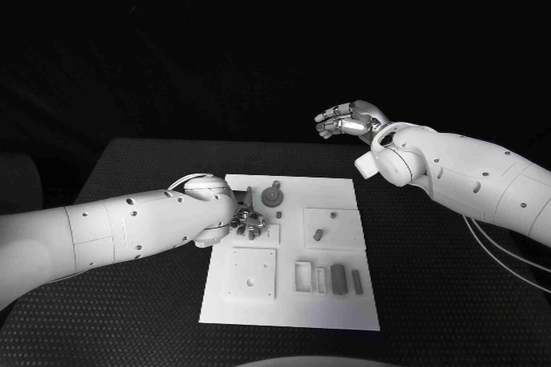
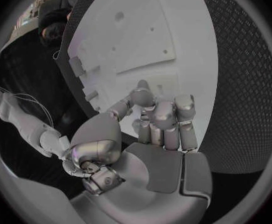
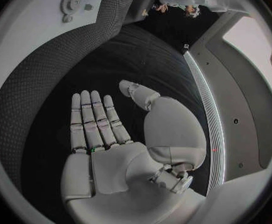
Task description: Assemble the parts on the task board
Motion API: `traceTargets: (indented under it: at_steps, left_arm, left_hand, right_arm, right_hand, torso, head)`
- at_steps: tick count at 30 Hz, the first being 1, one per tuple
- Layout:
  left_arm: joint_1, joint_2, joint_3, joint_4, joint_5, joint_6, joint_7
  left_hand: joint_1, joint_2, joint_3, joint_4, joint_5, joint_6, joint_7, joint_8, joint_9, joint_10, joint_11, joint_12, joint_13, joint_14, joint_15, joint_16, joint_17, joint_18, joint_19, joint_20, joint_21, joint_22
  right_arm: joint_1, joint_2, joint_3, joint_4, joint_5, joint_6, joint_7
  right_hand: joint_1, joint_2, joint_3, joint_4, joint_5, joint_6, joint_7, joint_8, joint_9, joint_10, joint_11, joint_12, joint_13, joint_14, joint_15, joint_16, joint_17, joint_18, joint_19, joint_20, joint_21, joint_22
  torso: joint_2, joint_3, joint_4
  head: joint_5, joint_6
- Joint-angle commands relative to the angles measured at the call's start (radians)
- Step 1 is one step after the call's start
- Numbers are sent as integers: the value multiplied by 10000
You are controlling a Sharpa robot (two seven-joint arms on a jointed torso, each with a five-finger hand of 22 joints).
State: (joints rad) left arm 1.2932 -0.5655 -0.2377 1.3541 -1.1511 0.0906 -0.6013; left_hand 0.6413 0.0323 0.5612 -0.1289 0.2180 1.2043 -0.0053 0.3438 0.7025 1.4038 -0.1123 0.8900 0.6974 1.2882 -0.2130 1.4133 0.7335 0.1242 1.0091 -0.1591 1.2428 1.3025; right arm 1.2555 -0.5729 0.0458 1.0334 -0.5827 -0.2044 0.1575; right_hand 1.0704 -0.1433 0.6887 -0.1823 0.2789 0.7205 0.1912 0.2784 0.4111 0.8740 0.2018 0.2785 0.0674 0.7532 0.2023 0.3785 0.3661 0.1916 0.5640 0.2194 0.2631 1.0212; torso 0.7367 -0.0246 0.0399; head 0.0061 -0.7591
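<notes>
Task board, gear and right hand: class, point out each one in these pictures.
Task board [image 1: 345, 315]: head view, bare near-right corner of the plate.
Gear [image 1: 272, 196]: head view, middle of the wheel.
Right hand [image 3: 120, 149]: right wrist view, on the palm.

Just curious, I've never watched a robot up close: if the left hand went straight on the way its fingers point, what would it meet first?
Probably the white task board itself: the left hand hovers low over it, fingers angled down, with a gear-shaped part just beyond. Depth is unclear.
</notes>
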Motion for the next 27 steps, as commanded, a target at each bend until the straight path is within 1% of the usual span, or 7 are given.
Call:
traceTargets:
  at_steps: [1, 10, 20, 21, 24, 25, 27]
  left_arm:
    - [-9, -3, -5, 19, 43, -25, -26]
    - [-10, -26, -5, 30, 43, -62, -34]
    - [-11, -27, -5, 10, 43, -189, -12]
    - [-11, -27, -4, 13, 43, -201, -9]
    - [-11, -27, -4, 15, 43, -262, 16]
    - [-11, -26, -4, 14, 43, -275, 23]
    - [-11, -25, -4, 14, 44, -304, 42]
  left_hand:
    - [-58, 7, -133, -89, 56, -27, 14, 31, 10, 47, -30, 36, -16, -8, -53, 23, -12, 153, -49, -1089, -8, -8]
    - [-190, -283, -319, -67, -183, -27, 4, 20, -12, 41, -40, 45, -67, -14, -65, 17, -43, 177, -60, -1099, -48, -40]
    - [-277, -446, -349, 61, -439, -27, -1, 10, -31, 37, -45, 54, -108, -17, -74, 15, -66, 200, -57, -1110, -71, -61]
    - [-315, -462, -357, 118, -590, -27, -3, 7, -36, 35, -46, 56, -118, -19, -73, 14, -71, 205, -58, -1112, -76, -65]
    - [-405, -597, -369, 297, -1450, -27, -14, 3, -49, 29, -53, 72, -149, -24, -82, 23, -83, 231, -78, -1122, -96, -75]
    - [-458, -660, -397, 349, -1618, -28, -12, 2, -51, 27, -55, 74, -155, -28, -83, 24, -86, 232, -84, -1121, -100, -76]
    - [-644, -838, -499, 498, -1687, -32, -9, 2, -51, 19, -53, 79, -164, -37, -83, 29, -87, 235, -99, -1117, -107, -78]
  right_arm:
    - [-8, -6, 2, 13, 29, 175, 63]
    - [-25, -28, 2, 14, 29, 170, 63]
    - [-28, -35, 2, 13, 29, 170, 59]
    - [-28, -37, 2, 16, 29, 173, 59]
    - [-30, -39, 2, 15, 29, 175, 59]
    - [-31, -38, 2, 13, 29, 174, 59]
    - [-32, -37, 2, 12, 29, 174, 59]
  right_hand:
    - [-94, 15, -72, -8, 50, -46, 393, 55, -12, 78, 19, -48, 2, -52, 37, -54, -19, -147, -58, -5, -47, 13]
    - [-99, 16, -83, -13, 52, -50, 400, 54, -16, 79, 21, -56, 2, -61, 41, -57, -26, -151, -66, -5, -56, 23]
    - [-103, 18, -92, -18, 53, -53, 406, 54, -20, 80, 22, -63, 2, -68, 44, -58, -32, -154, -73, -5, -63, 33]
    - [-103, 18, -92, -18, 53, -54, 407, 54, -21, 80, 22, -64, 2, -68, 44, -58, -33, -154, -73, -5, -64, 34]
    - [-103, 20, -94, -19, 53, -55, 408, 54, -22, 81, 23, -66, 3, -70, 45, -58, -34, -154, -74, -6, -65, 37]
    - [-103, 21, -94, -19, 53, -55, 409, 54, -22, 81, 23, -66, 3, -70, 45, -58, -34, -154, -75, -6, -66, 37]
    - [-103, 22, -95, -19, 53, -55, 410, 54, -22, 81, 23, -67, 3, -71, 45, -58, -35, -154, -75, -6, -66, 38]
  torso:
    - [0, -1, 0]
    - [-2, 3, -6]
    - [2, 2, 2]
    - [-2, 1, 0]
    - [1, -3, -2]
    - [3, -1, -4]
    - [0, 1, -3]
  head:
    - [-5, 0]
    - [-2, 4]
    - [-7, 31]
    - [-9, 30]
    - [-11, 25]
    - [-14, 26]
    - [-20, 30]
